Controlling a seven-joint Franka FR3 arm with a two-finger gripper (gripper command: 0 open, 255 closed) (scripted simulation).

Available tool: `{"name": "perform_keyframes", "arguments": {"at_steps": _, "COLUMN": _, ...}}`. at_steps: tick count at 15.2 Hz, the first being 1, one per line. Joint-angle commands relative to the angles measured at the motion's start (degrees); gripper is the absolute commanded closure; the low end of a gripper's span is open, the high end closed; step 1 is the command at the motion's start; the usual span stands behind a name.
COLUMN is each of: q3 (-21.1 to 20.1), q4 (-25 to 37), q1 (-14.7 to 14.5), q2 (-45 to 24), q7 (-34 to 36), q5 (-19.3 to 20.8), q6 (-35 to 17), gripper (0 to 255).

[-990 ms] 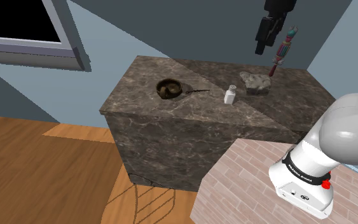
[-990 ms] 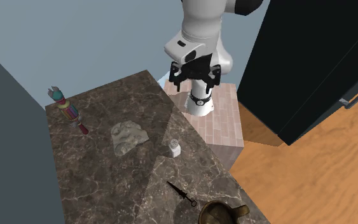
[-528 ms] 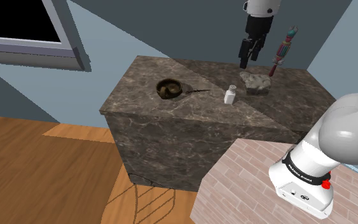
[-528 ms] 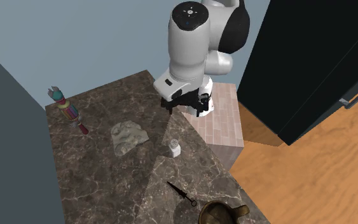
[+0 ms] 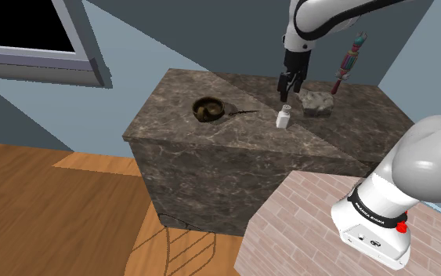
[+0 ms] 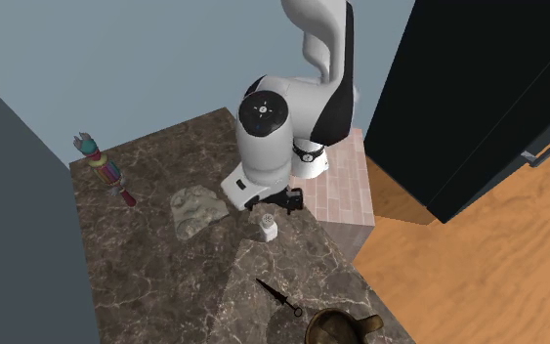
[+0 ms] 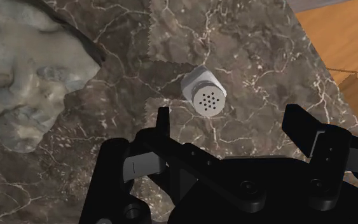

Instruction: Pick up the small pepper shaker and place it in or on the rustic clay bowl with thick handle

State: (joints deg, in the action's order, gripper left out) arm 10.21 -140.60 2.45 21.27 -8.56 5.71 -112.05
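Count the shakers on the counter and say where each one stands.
1. The white shaker stands upright on the dark stone counter, just below the open gripper, beside a grey rock-like lump. Nothing on the counter looks big enough to hide another.

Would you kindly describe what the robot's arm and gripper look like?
The arm is glossy white with rounded links and dark joints, one capped by a dark disc. A black lettered band and red button mark its base. The gripper is mostly black, two-fingered.
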Motion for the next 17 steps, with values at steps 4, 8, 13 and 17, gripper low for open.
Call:
{"name": "perform_keyframes", "arguments": {"at_steps": 4, "q3": 0.88, "q4": -1.41, "q1": 0.12, "q2": -4.82, "q7": -0.54, "q5": -0.26, "q6": -5.69, "gripper": 0}}
{"name": "perform_keyframes", "arguments": {"at_steps": 8, "q3": 1.12, "q4": -3.56, "q1": 0.17, "q2": -6.08, "q7": -0.61, "q5": -0.22, "q6": -9.10, "gripper": 0}}
{"name": "perform_keyframes", "arguments": {"at_steps": 13, "q3": 1.15, "q4": -3.86, "q1": 0.18, "q2": -6.28, "q7": -0.62, "q5": -0.22, "q6": -9.60, "gripper": 0}}
{"name": "perform_keyframes", "arguments": {"at_steps": 17, "q3": 1.15, "q4": -3.86, "q1": 0.18, "q2": -6.28, "q7": -0.61, "q5": -0.22, "q6": -9.59, "gripper": 0}}
